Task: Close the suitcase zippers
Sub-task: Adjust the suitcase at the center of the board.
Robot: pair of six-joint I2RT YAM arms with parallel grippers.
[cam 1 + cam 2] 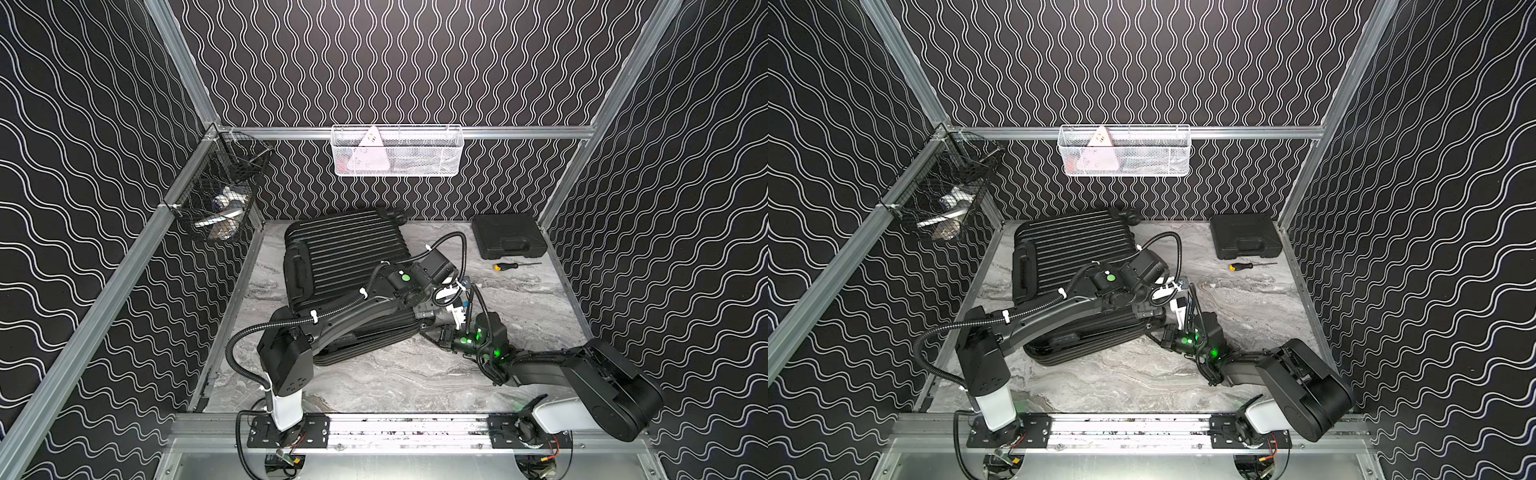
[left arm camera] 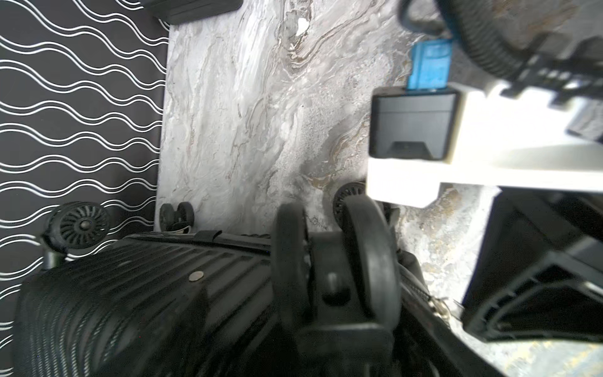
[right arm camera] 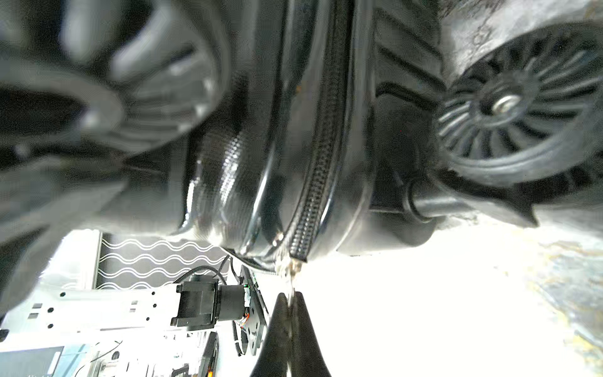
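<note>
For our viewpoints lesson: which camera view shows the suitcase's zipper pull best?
Right wrist view: the zipper pull sits close up, pinched by shut jaws. Left wrist view shows it small; in both top views it cannot be made out.

suitcase (image 1: 332, 245) partly behind left arm (image 1: 353, 309), wheel (image 3: 140, 75) blurred

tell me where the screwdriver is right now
In both top views the screwdriver lies on the table, far right, just in front of the small black case.

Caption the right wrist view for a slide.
Right gripper shut on small metallic zipper pull at seam of black ribbed hard-shell suitcase, beside spoked black wheel.
</note>
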